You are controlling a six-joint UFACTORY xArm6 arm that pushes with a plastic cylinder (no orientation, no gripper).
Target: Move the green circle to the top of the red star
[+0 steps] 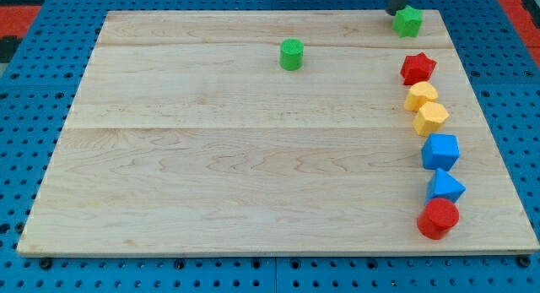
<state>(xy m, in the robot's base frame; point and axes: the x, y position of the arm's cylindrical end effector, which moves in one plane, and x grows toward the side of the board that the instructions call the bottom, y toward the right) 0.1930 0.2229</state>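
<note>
The green circle (pixel 291 54) stands on the wooden board at the view's top, a little right of centre. The red star (pixel 417 68) lies near the board's right edge, well to the right of the green circle and slightly lower. A green star (pixel 408 21) sits just above the red star at the board's top edge. My tip (pixel 395 12) shows at the view's top, touching or just above the green star's upper left side. It is far to the right of the green circle.
Below the red star a column of blocks runs down the right edge: a yellow block (pixel 421 95), a second yellow block (pixel 431 118), a blue cube (pixel 440 151), a blue triangle (pixel 445 187) and a red circle (pixel 438 218). The board (pixel 211 158) lies on a blue pegboard.
</note>
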